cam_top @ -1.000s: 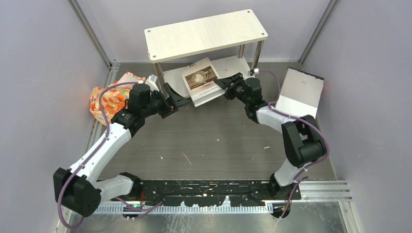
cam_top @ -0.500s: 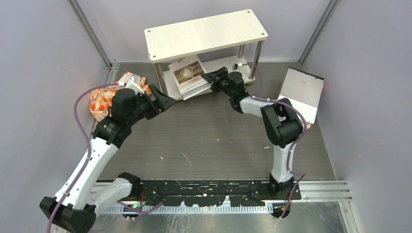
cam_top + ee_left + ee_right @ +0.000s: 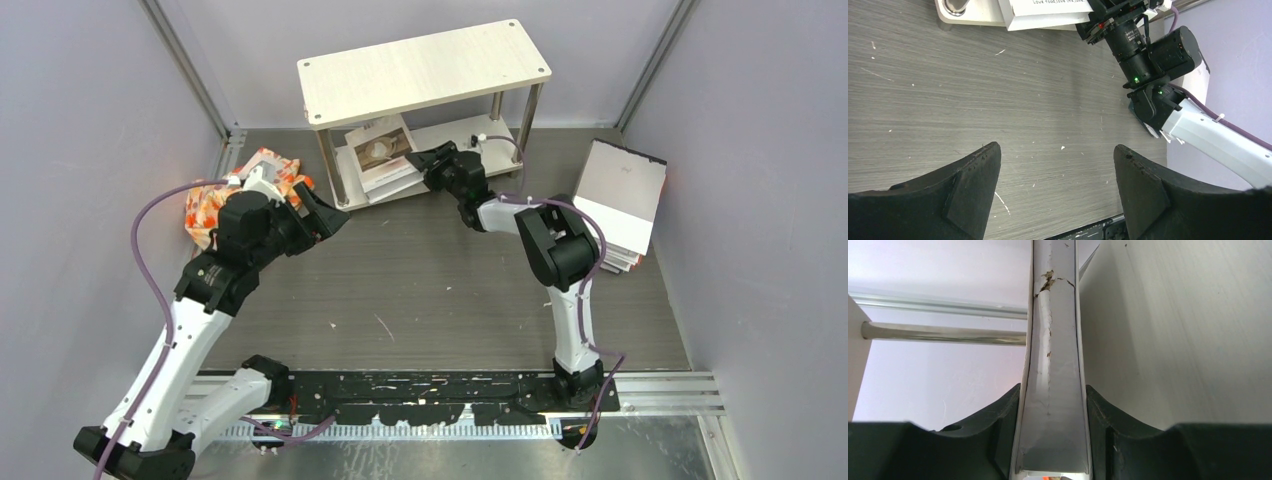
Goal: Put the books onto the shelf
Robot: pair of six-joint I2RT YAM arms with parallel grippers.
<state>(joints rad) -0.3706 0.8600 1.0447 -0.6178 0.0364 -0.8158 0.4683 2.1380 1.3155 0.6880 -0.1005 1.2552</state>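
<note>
Book gripped edge-on within right end effector.

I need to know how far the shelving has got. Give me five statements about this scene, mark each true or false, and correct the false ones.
1. The right jaws are clamped on the coffee-cup book. True.
2. The left jaws hold a book. False: they stand open and empty above the table.
3. The coffee-cup book lies on the top board of the shelf. False: it is at the lower tier, under the bare top board.
4. A stack of books sits near the right wall, with a grey-white cover on top. True.
5. The floral cloth lies under the shelf. False: it is bunched by the left wall, beside the shelf.
</note>
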